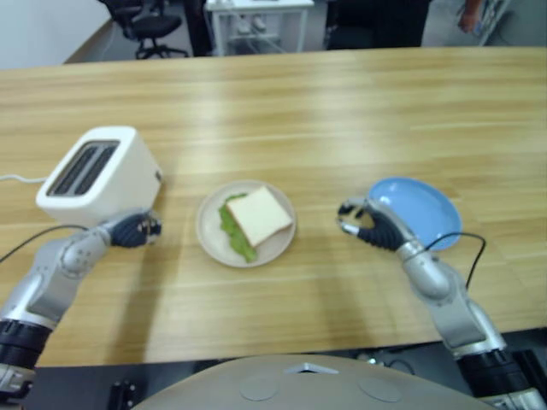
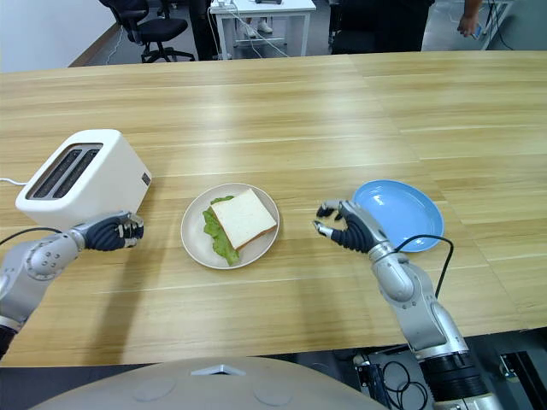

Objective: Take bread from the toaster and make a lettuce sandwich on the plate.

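Looking forward and down from head height, fairly close over the table (image 1: 342, 111).
Shot from two spots side by side, barely apart, facing the same way. Sharing pretty much the whole scene: toaster (image 1: 102, 175) on the left, cream plate (image 1: 208, 235) in the middle, blue plate (image 1: 423, 205) on the right.

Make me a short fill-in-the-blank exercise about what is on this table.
The left hand is beside the white ____.
The bread slice lies directly on top of the green ____.
The empty plate by the right hand is coloured ____.
Missing words: toaster; lettuce; blue.
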Tool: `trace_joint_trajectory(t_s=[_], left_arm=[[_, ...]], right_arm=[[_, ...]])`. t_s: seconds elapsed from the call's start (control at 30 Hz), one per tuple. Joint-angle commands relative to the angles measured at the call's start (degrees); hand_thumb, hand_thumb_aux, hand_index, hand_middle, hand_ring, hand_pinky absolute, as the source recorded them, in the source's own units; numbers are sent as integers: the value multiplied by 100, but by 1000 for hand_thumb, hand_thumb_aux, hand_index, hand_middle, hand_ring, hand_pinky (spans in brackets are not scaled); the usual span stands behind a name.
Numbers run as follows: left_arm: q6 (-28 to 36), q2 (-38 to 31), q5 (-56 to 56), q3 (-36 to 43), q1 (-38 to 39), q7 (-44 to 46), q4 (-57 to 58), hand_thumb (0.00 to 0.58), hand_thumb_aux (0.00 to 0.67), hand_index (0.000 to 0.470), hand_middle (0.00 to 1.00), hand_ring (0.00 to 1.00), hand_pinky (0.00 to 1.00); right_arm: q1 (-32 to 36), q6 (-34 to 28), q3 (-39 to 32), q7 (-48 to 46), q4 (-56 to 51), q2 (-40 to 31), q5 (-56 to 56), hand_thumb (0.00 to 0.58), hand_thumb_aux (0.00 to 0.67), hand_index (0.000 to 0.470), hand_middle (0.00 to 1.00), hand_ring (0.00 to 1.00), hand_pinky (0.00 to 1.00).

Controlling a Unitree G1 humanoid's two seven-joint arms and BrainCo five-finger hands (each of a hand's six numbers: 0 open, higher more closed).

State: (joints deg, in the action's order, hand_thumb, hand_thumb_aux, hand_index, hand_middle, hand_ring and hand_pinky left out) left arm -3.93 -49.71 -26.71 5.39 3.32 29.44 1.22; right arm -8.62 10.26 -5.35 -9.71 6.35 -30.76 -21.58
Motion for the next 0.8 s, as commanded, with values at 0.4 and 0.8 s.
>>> trace_joint_trajectory(t_s=[0.4, 0.8], left_arm=[[9, 781, -423, 1284, -222, 422, 632, 580, 670, 460, 1000, 1000, 1000], [-422, 2095, -179, 1622, -1395, 9, 1760, 580, 670, 460, 1000, 1000, 1000]], right_arm=[[477, -226, -1830, -975, -754, 195, -1296, 580, 670, 460, 1000, 1000, 1000], [1880, 109, -2208, -424, -2682, 865, -1562, 580, 670, 460, 1000, 1000, 1000]])
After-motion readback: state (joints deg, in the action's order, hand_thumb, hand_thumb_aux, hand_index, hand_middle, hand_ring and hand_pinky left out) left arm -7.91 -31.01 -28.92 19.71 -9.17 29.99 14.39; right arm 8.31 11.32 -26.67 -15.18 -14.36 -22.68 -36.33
